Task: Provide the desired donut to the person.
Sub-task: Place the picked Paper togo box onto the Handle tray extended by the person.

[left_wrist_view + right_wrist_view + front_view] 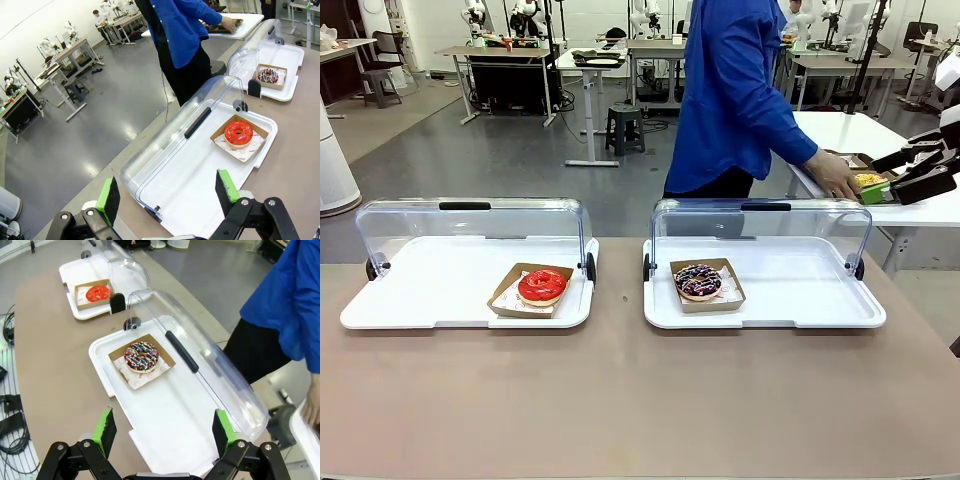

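Two trays side by side on table (pixel 620 400), lids swung back. Left tray (pixel 430 300): donut (pixel 542 286) at its right end. Right tray (pixel 800 300): donut (pixel 698 281) at left end. Person (pixel 735 100) behind right tray, hand (pixel 835 175) on side table.

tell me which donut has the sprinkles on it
The chocolate donut in the right tray, dark-glazed with coloured sprinkles. The other donut, in the left tray, has plain red icing.

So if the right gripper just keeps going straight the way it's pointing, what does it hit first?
Probably the bare floor of the white tray, just short of the chocolate sprinkled donut. The right gripper is open; depth is hard to judge.
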Action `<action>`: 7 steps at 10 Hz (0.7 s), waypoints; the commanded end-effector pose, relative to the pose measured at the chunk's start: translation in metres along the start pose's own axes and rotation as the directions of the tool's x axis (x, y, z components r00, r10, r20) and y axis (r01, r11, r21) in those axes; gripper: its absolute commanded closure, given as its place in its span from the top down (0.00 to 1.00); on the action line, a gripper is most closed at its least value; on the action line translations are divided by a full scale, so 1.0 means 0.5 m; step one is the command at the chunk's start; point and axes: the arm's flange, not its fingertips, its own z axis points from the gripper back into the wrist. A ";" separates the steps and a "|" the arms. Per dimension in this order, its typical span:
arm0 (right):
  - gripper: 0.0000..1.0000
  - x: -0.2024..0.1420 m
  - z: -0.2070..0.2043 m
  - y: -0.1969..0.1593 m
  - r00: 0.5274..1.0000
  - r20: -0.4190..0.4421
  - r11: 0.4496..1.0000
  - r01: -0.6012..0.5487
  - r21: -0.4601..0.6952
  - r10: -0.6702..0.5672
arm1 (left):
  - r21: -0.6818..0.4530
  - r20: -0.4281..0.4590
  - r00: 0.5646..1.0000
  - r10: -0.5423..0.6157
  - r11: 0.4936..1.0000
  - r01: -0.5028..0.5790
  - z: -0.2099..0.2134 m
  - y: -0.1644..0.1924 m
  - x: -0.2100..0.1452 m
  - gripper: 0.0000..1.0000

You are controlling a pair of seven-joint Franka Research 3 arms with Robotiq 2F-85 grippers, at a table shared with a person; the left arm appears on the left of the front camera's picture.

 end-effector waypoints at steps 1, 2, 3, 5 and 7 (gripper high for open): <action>1.00 0.006 0.005 0.039 1.000 -0.001 1.000 0.014 -0.022 -0.014 | 0.009 -0.007 1.000 0.006 1.000 -0.006 -0.001 0.000 0.001 1.00; 1.00 0.008 0.009 0.044 1.000 -0.012 0.999 0.024 -0.037 -0.024 | 0.009 -0.007 1.000 0.006 1.000 -0.006 -0.001 0.000 0.001 1.00; 1.00 0.011 0.013 0.049 0.999 -0.016 0.998 0.028 -0.050 -0.029 | 0.009 -0.007 1.000 0.006 1.000 -0.006 -0.001 0.000 0.001 1.00; 1.00 0.018 0.001 0.033 0.996 -0.053 0.997 0.067 -0.045 -0.069 | 0.009 -0.007 1.000 0.006 1.000 -0.006 -0.001 0.000 0.001 1.00; 1.00 0.017 0.017 0.035 1.000 0.009 0.999 0.017 -0.031 -0.016 | 0.009 -0.007 1.000 0.006 1.000 -0.006 -0.001 0.000 0.001 1.00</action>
